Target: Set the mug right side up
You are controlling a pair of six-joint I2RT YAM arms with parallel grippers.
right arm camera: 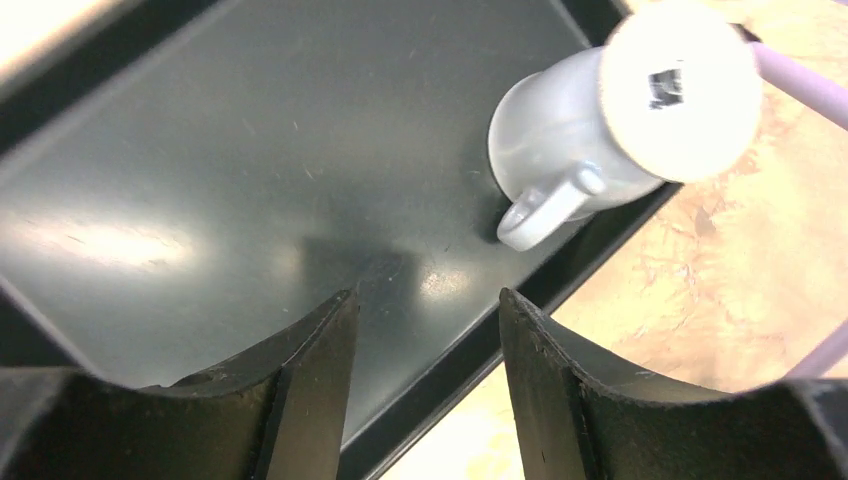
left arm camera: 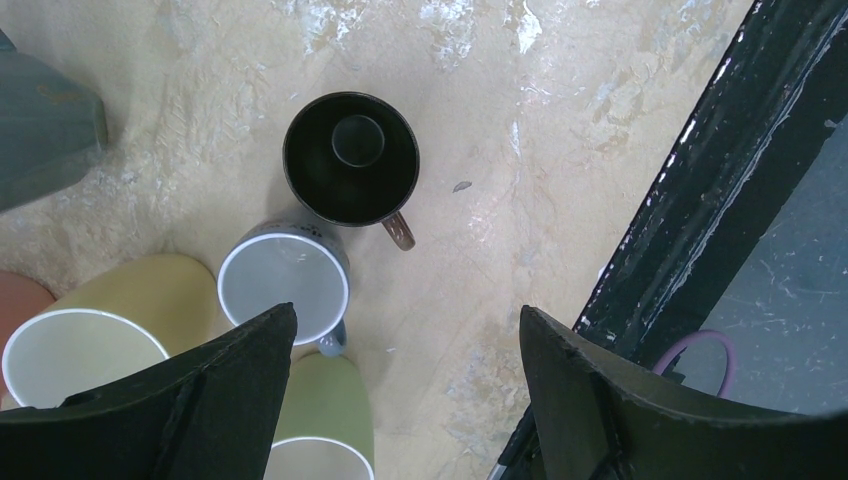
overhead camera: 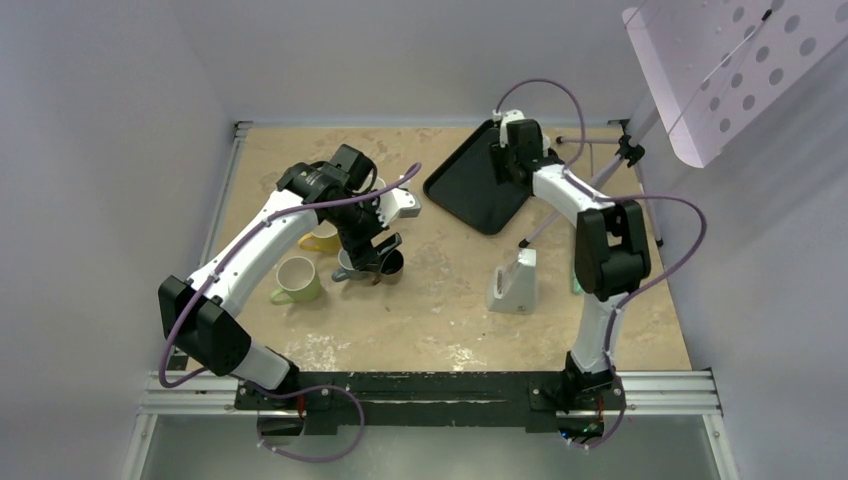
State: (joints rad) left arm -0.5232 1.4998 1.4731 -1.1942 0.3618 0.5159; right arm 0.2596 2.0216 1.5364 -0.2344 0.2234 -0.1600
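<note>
A white mug (right arm camera: 620, 110) stands upside down on the black tray (right arm camera: 200, 150), base and sticker facing up, handle toward my fingers. My right gripper (right arm camera: 426, 295) hovers over the tray, open and empty, a little short of the mug. In the top view the right gripper (overhead camera: 505, 165) hides that mug. My left gripper (left arm camera: 408, 315) is open and empty above a cluster of upright mugs: a dark brown one (left arm camera: 350, 158), a blue-grey one (left arm camera: 283, 282), a yellow one (left arm camera: 100, 330) and a green one (left arm camera: 320, 420).
The tray (overhead camera: 470, 190) lies at the back centre. A white stand (overhead camera: 515, 282) sits right of centre. A thin tripod leg (overhead camera: 560, 205) runs beside the tray. A perforated white panel (overhead camera: 740, 70) hangs at the upper right. The left gripper (overhead camera: 378, 258) is over the mugs.
</note>
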